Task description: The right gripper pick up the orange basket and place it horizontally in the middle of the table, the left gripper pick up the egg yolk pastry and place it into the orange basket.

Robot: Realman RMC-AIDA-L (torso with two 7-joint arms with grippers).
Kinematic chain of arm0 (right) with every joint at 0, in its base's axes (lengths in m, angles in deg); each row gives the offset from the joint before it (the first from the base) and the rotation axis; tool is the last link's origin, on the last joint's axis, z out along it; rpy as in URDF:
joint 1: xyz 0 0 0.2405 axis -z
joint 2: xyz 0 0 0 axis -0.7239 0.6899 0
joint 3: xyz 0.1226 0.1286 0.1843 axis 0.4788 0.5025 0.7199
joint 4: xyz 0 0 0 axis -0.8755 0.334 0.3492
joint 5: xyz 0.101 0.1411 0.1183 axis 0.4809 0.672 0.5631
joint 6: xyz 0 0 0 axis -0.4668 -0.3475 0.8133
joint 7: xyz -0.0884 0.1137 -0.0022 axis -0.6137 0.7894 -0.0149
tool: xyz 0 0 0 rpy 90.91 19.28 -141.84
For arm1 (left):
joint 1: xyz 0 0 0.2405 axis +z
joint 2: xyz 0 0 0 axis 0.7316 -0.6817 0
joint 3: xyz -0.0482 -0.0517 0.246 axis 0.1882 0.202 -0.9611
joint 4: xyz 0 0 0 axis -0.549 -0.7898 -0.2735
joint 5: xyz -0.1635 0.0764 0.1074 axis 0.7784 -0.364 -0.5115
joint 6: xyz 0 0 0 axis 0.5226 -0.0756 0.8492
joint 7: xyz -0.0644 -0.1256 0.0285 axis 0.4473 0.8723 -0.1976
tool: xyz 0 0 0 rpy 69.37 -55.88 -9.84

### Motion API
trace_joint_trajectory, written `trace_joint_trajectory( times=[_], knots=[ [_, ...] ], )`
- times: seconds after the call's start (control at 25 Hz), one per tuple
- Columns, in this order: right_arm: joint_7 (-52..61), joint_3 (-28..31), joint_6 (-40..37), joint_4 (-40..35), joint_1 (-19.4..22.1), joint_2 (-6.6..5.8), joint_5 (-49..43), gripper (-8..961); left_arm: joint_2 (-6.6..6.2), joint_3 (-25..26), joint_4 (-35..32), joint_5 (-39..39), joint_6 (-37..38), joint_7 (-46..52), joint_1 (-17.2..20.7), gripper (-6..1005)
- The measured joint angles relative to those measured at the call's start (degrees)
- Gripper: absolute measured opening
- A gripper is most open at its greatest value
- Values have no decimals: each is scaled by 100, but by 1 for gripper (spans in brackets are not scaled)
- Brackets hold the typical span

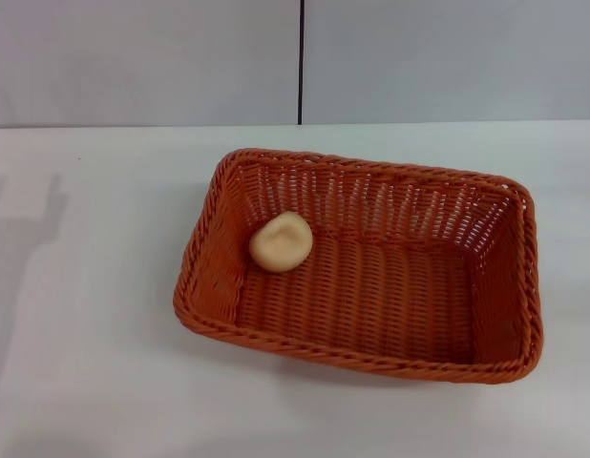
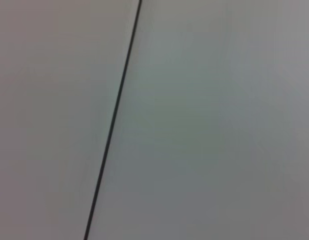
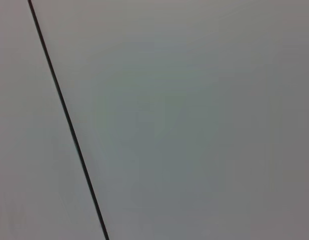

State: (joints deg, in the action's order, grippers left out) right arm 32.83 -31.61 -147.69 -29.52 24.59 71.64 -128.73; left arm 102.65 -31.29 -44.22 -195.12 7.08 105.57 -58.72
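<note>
Both steps are judged done: the egg yolk pastry (image 1: 281,241) is seen inside the orange basket (image 1: 371,355), set lengthwise mid-table (image 1: 85,363). The left gripper is open; the right is not shown, so its state cannot be told; nothing further seems called for.

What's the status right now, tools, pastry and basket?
Left tool open, right tool out of view. Egg yolk pastry lying inside the orange basket, in its left rear corner. Basket flat on the table, near the middle. Nothing in the way.
</note>
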Motion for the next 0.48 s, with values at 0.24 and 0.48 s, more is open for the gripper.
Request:
trace_joint_trajectory(
  times=[0.24, 0.48],
  knots=[
    [2, 3, -4, -17, 39, 32, 10, 508, -3, 90, -8, 30, -30, 0, 9, 726],
    [1, 112, -4, 0, 51, 39, 11, 508, -3, 103, -9, 80, -94, 56, 10, 726]
  ],
)
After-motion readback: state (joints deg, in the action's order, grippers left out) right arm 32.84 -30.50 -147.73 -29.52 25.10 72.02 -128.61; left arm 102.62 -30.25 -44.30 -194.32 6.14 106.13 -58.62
